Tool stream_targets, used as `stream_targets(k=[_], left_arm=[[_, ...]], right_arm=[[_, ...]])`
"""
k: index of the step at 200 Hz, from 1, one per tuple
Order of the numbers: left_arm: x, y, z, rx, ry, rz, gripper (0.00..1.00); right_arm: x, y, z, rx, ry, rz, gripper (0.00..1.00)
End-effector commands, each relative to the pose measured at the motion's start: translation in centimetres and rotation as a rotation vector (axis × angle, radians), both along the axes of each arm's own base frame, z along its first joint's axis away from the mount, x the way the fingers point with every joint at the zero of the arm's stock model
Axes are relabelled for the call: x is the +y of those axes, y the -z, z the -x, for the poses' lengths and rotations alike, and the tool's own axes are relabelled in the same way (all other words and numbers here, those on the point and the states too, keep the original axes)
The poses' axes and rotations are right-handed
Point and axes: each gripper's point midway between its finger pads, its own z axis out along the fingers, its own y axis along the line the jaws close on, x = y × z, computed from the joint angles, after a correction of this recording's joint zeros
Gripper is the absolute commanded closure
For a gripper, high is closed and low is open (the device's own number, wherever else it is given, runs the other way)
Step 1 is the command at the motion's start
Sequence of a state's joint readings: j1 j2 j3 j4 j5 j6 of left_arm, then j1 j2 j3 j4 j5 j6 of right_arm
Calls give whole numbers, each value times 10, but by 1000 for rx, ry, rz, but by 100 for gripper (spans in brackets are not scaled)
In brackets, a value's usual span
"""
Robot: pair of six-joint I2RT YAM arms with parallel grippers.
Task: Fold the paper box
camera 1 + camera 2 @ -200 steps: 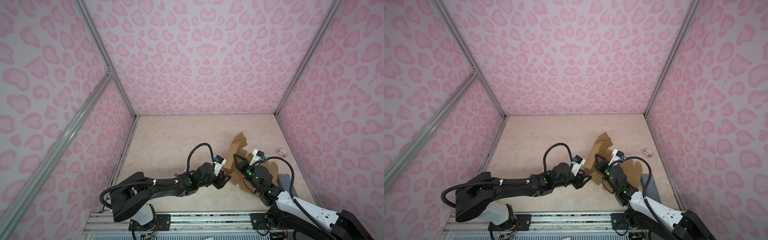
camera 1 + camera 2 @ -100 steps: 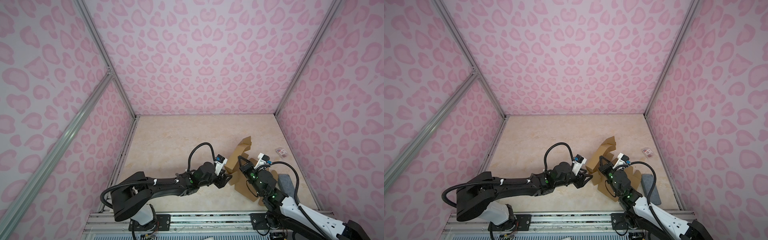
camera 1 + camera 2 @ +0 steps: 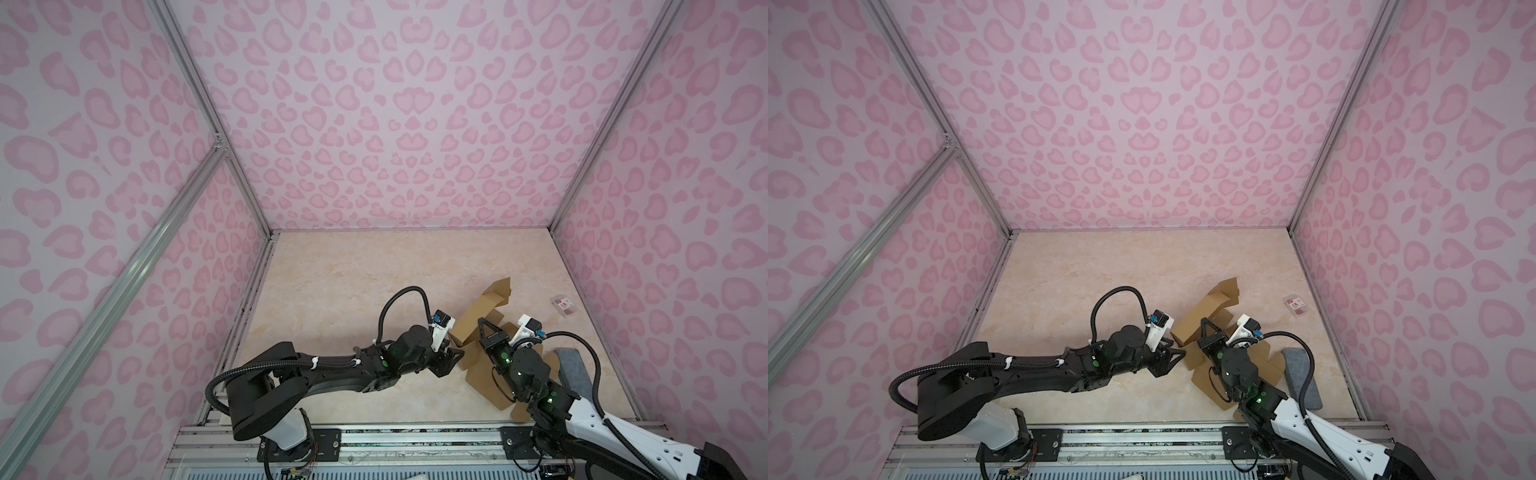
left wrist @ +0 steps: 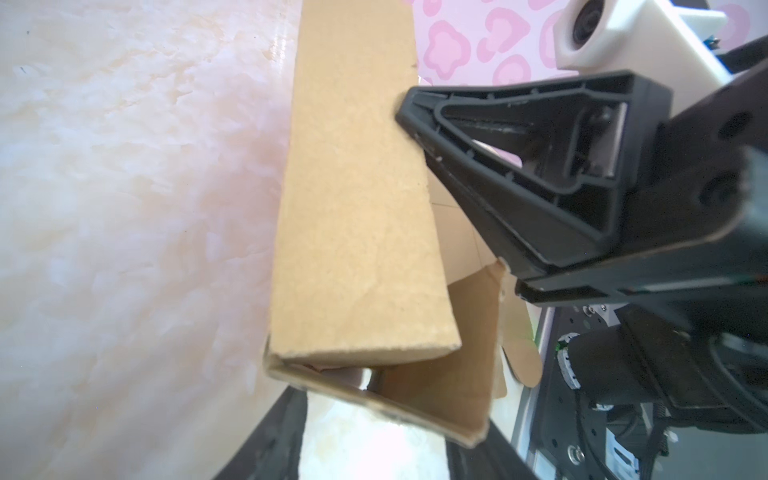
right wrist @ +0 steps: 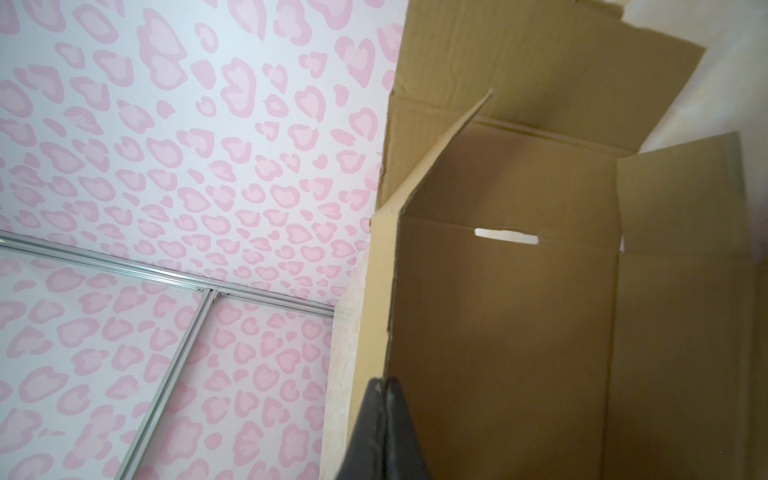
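Shows paper box (image 3: 471, 322) half-raised, long axis near-to-far; right gripper (image 3: 482, 324) clamped on its panel edge, left gripper (image 3: 453, 361), jaws apart, just left of it.

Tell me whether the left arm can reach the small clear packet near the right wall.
Probably not directly: the paper box and the right gripper, shut on its edge, stand between the left gripper and the packet.

Small clear packet (image 3: 563, 306) with red-white label near right wall — grey pad (image 3: 575, 370) nearer the front, both on beige marbled tabletop (image 3: 353, 282).
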State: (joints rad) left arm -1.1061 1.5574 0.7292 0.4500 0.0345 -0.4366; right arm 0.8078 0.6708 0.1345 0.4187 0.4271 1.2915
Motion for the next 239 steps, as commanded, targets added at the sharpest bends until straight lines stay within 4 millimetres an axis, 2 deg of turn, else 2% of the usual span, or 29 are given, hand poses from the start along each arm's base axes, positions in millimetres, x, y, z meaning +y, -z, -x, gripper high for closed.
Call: stream_targets(k=[1, 64, 130, 180, 239], left_arm=[[-1, -11, -13, -44, -51, 21, 45], [-4, -9, -23, -55, -101, 8, 45], [7, -8, -42, -147, -186, -78, 46], [8, -11, -56, -218, -226, -125, 47], [24, -8, -74, -248, -275, -155, 48]], right_arm=[[-8, 17, 3, 58, 42, 44, 100], [-2, 5, 3, 65, 72, 33, 100], [5, -10, -6, 38, 96, 22, 100], [13, -25, -18, 7, 112, 18, 100], [22, -34, -34, -23, 109, -8, 100]])
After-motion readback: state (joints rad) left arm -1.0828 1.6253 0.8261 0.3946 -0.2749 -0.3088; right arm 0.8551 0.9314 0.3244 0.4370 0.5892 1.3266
